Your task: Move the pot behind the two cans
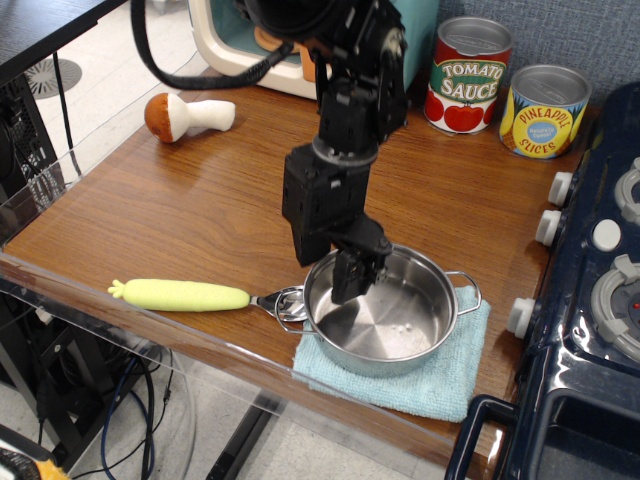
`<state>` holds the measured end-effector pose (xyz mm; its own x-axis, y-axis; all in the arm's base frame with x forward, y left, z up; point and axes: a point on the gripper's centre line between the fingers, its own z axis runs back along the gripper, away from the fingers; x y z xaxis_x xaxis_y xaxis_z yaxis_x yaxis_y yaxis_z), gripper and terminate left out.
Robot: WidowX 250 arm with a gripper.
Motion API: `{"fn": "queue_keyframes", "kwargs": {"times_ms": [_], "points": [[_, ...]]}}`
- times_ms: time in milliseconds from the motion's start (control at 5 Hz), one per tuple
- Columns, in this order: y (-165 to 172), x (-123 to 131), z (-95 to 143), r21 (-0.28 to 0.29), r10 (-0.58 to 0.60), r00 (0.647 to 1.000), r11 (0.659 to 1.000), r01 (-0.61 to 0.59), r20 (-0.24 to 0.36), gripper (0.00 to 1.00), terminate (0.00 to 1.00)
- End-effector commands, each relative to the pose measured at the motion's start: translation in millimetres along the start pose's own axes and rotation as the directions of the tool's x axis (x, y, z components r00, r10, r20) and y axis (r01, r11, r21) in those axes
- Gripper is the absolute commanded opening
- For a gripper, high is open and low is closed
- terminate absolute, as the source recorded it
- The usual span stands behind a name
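The shiny steel pot [400, 320] sits on a light blue cloth [450, 378] near the table's front edge. The two cans stand at the back right: the red-and-green Tomato Sauce can [470, 75] and the yellow-and-blue Pineapple Slices can [543, 110]. My black gripper [335, 268] hangs low over the pot's left rim. Its jaws are apart, with one finger [350, 278] dipped inside the pot and the other just outside the rim. It holds nothing that I can see.
A spoon with a yellow handle [185, 294] lies left of the pot, its bowl touching the pot's side. A toy mushroom [185, 115] lies at the back left. A toy microwave [215, 35] stands at the back. A dark toy stove [600, 300] borders the right side.
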<state>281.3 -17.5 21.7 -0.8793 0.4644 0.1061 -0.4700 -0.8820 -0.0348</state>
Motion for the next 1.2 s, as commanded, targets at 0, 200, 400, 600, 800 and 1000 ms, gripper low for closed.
{"fn": "queue_keyframes", "kwargs": {"times_ms": [0,200,400,600,800,1000], "points": [[-6,13,15,0.039,-0.015,0.999,0.999,0.016,-0.032,0.00,0.00],[-14,21,30,0.049,-0.002,0.998,0.999,0.005,-0.056,0.00,0.00],[-24,25,47,0.069,0.012,0.997,0.998,-0.006,-0.077,0.00,0.00],[-41,22,68,0.088,0.030,0.995,0.996,-0.021,-0.100,0.00,0.00],[-62,12,86,0.110,0.083,0.990,0.991,-0.071,-0.111,0.00,0.00],[-88,-7,99,0.131,0.178,0.977,0.978,-0.162,-0.120,0.00,0.00]]}}
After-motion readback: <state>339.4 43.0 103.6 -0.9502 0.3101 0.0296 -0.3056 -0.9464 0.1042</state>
